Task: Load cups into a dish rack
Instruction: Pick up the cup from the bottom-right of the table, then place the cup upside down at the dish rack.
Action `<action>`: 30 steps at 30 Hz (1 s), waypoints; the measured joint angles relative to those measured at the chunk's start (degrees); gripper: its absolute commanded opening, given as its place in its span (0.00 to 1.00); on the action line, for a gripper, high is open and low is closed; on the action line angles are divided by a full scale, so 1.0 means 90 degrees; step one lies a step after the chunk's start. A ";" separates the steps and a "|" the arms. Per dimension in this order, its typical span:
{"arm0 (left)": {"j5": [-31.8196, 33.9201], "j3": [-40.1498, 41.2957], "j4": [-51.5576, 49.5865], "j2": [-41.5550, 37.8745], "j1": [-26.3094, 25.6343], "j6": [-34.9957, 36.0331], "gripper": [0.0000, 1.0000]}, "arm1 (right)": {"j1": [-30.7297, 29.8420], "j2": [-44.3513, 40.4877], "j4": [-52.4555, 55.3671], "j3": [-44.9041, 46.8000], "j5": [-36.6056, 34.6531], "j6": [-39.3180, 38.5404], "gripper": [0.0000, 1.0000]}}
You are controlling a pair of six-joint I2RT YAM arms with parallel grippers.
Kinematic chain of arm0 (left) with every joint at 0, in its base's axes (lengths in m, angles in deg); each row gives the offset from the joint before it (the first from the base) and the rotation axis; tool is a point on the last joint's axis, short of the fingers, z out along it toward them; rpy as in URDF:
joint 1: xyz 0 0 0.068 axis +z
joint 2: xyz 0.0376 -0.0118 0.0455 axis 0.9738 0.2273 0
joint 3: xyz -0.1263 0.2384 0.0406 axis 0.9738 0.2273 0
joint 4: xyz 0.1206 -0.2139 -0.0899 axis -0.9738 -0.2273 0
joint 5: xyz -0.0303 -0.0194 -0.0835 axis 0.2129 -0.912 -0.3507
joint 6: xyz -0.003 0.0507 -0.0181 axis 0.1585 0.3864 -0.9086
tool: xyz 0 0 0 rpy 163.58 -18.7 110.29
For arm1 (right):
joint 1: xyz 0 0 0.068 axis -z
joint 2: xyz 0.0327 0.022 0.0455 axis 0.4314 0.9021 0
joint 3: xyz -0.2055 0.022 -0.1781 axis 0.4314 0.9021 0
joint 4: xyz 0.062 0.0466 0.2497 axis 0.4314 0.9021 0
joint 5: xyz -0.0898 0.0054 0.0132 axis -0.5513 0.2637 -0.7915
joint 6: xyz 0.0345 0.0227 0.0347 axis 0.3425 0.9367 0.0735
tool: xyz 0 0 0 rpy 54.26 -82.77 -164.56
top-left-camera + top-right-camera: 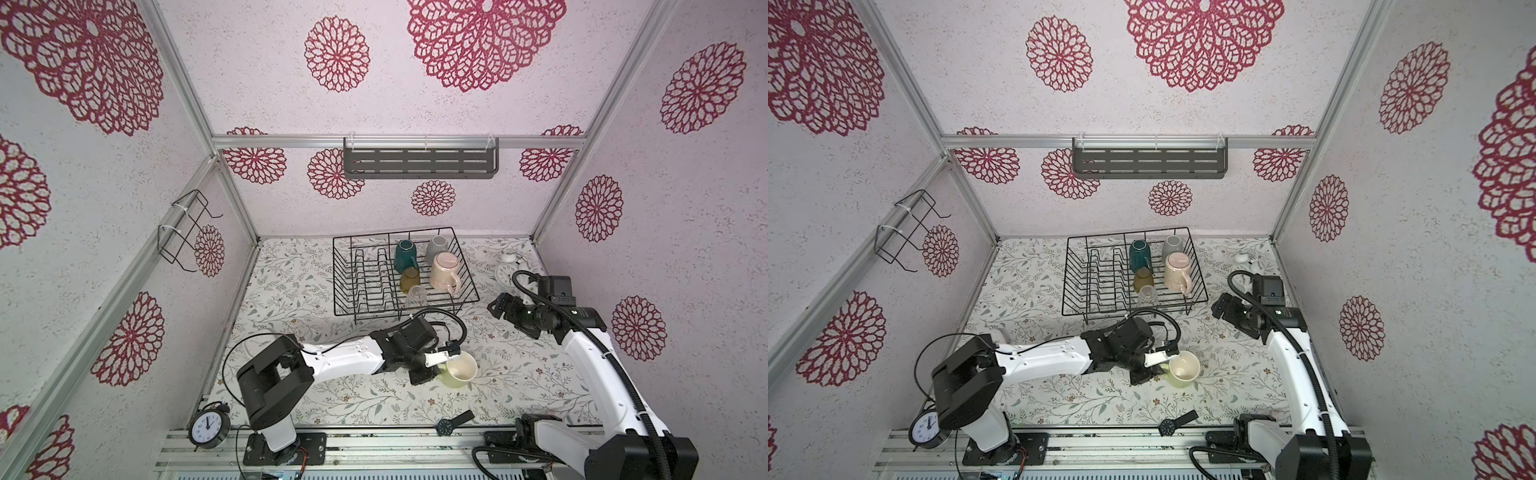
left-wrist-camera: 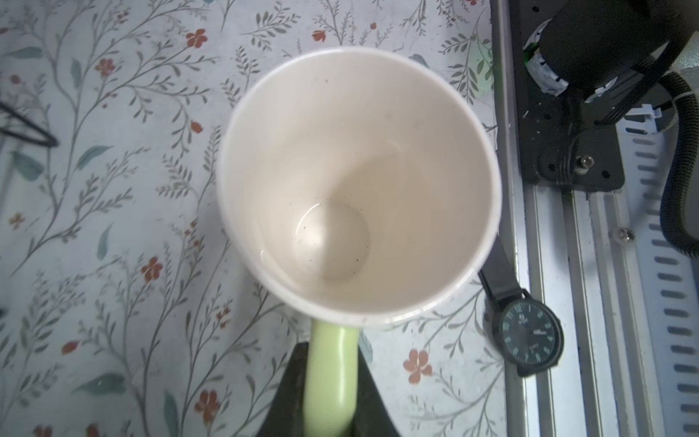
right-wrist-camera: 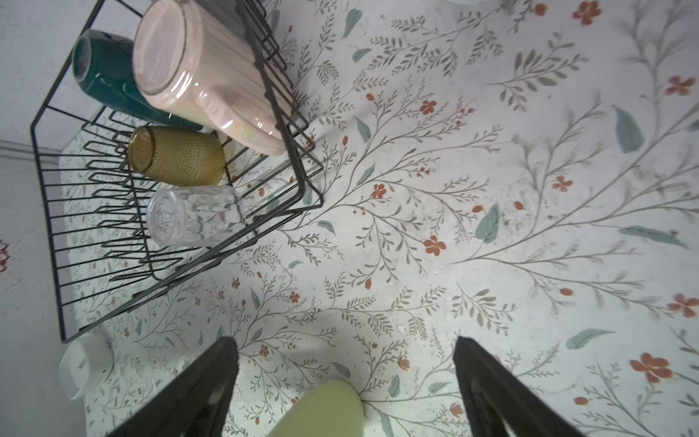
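Left gripper (image 1: 445, 360) is closed tight on the handle (image 2: 331, 378) of the light green mug (image 1: 460, 370). The mug sits mouth up, its cream inside bare, over the middle of the floral table (image 1: 316, 291). It is in front of the dish rack (image 1: 334, 274) and apart from it. Whether its base touches the table I cannot tell.

The right gripper (image 3: 345, 340) has its jaws spread wide and holds nothing. It hangs above the table just off the rack's right front corner.

On the back wall hangs a grey slotted shelf (image 1: 419, 163), and on the left wall a black wire bracket (image 1: 187, 228).

The black wire rack stands at the back of the table. Its plate dividers fill the left part, and five cups stand upside down in the right part:
- Tall pink mug (image 1: 444, 270), by the right rim.
- Dark teal mug (image 1: 406, 255), at the back beside the dividers.
- Grey mug (image 1: 436, 245), in the far right corner.
- Amber glass tumbler (image 1: 409, 279), in front of the teal mug.
- Clear glass (image 1: 416, 296), nearest the front rim.

A black alarm clock (image 1: 208, 426) stands at the near left corner. A white twin-bell alarm clock (image 1: 505, 272) lies right of the rack, partly behind the right arm. A dark wristwatch (image 1: 446, 426) lies at the table's front edge.
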 measured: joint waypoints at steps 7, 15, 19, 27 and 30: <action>0.0087 0.1044 0.0508 -0.1185 0.0466 -0.0556 0.00 | -0.1013 0.0219 -0.0515 0.0423 0.1343 -0.0032 0.85; 0.0017 0.1756 0.1001 -0.2450 0.0928 -0.1358 0.00 | -0.1690 -0.0325 -0.1647 0.0716 0.1537 -0.0046 0.86; -0.0080 0.1758 0.1120 -0.3038 0.1282 -0.1904 0.00 | -0.1690 -0.0903 -0.2997 0.1100 0.1615 0.0306 0.87; -0.0192 0.1758 0.1583 -0.3968 0.1763 -0.3067 0.00 | -0.1702 -0.0903 -0.6771 0.2016 0.2064 0.1982 0.99; -0.0255 0.1756 0.1841 -0.4172 0.1834 -0.3626 0.00 | -0.1809 -0.0780 -0.8048 0.2217 0.2271 0.2480 0.99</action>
